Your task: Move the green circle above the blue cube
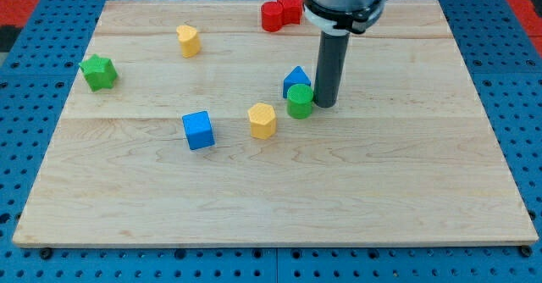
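Note:
The green circle (299, 100), a short green cylinder, stands near the board's middle, a little right of centre. The blue cube (198, 130) sits lower and to the view's left of it. My tip (326, 104) rests on the board right beside the green circle, touching or nearly touching its right side. A blue triangular block (295, 79) stands just behind the green circle, touching it.
A yellow hexagonal block (262, 119) lies between the blue cube and the green circle. Another yellow block (188, 40) sits at the upper left, a green star-like block (99, 71) at the far left, and two red blocks (280, 13) at the top edge of the wooden board (271, 198).

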Controlling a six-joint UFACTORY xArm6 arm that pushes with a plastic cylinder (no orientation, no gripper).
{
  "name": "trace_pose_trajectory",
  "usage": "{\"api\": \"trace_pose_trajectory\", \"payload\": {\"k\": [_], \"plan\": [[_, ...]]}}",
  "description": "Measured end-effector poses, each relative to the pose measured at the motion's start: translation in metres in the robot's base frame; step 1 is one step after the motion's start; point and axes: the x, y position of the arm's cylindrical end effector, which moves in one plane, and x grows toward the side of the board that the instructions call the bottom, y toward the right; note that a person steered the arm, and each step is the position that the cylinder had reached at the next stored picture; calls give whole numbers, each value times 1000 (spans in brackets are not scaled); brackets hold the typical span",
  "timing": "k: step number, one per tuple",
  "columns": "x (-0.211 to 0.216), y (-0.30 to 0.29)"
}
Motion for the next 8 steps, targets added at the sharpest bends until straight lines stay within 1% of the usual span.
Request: {"api": "trace_pose_trajectory", "payload": {"k": [1, 2, 3, 5, 6, 7, 8], "plan": [[0, -26], [8, -40], [17, -40], [12, -99], [9, -116], [-17, -111], [-25, -114]]}}
